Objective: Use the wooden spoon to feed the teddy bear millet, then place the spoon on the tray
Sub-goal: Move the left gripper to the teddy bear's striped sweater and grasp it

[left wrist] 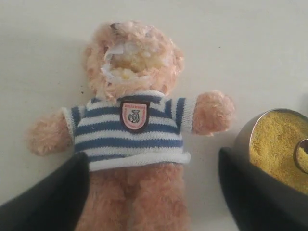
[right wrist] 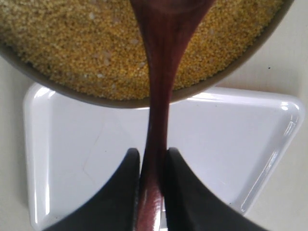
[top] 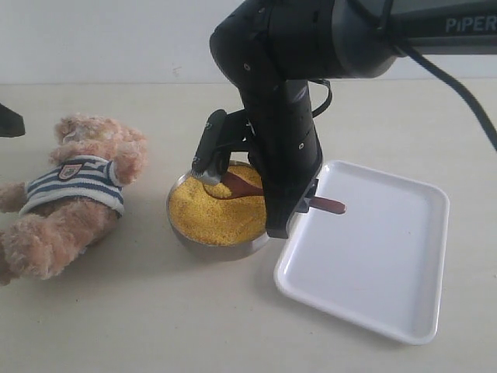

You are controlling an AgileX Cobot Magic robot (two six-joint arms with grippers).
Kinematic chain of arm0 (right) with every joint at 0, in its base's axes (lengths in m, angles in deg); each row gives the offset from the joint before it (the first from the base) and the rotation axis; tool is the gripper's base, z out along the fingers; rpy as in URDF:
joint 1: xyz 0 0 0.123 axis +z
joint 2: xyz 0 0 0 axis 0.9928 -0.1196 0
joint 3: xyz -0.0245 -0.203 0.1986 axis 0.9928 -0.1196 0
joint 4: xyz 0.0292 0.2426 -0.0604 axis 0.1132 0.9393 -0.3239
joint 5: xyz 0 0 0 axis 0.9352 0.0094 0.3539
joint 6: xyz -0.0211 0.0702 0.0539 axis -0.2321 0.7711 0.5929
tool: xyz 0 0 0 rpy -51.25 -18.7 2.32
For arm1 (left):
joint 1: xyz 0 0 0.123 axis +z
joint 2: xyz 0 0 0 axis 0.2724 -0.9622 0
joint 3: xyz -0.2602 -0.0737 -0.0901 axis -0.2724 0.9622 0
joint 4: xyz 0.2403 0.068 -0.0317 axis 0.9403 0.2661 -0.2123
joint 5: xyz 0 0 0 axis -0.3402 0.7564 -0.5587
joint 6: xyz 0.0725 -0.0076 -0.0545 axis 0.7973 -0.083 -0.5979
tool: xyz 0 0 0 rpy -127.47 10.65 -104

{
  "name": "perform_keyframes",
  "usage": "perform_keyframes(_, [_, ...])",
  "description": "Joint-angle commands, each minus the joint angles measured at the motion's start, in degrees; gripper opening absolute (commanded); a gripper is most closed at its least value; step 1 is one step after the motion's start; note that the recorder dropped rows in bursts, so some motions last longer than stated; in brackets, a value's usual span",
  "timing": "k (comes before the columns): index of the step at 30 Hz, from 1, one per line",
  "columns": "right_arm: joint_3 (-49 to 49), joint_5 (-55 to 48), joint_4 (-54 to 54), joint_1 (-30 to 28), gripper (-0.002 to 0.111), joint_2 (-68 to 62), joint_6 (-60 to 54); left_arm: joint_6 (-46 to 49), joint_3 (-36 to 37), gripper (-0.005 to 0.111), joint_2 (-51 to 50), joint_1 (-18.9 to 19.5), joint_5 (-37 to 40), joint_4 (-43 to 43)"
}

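Reddish-brown wooden spoon [right wrist: 161, 91], pinched by the right gripper [right wrist: 153, 159], crosses the round steel bowl's rim [right wrist: 67, 89]. Left gripper [left wrist: 151, 192] gapes wide.

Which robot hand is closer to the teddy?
Left. The left gripper is just above the bear; the right gripper is at the millet, holding the spoon.

wooden spoon [top: 241, 186] w/ tip in millet [top: 206, 214]
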Motion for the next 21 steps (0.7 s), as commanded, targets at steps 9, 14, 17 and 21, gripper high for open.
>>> perform_keyframes(9, [0.25, -0.25, 0.25, -0.23, 0.0, 0.52, 0.05, 2.98, -9.38, 0.09, -21.76, -0.15, 10.45, -0.49])
perform_keyframes(14, [0.25, -0.25, 0.25, -0.23, 0.0, 0.52, 0.05, 5.54, -13.31, 0.09, -26.12, -0.15, 10.12, -0.1])
perform_keyframes(17, [0.25, -0.25, 0.25, -0.23, 0.0, 0.52, 0.05, 6.0, -15.24, 0.09, -28.62, -0.15, 12.04, 0.46])
perform_keyframes(21, [0.25, -0.25, 0.25, -0.23, 0.0, 0.52, 0.05, 4.52, -16.8, 0.09, -31.81, -0.15, 17.35, 4.07])
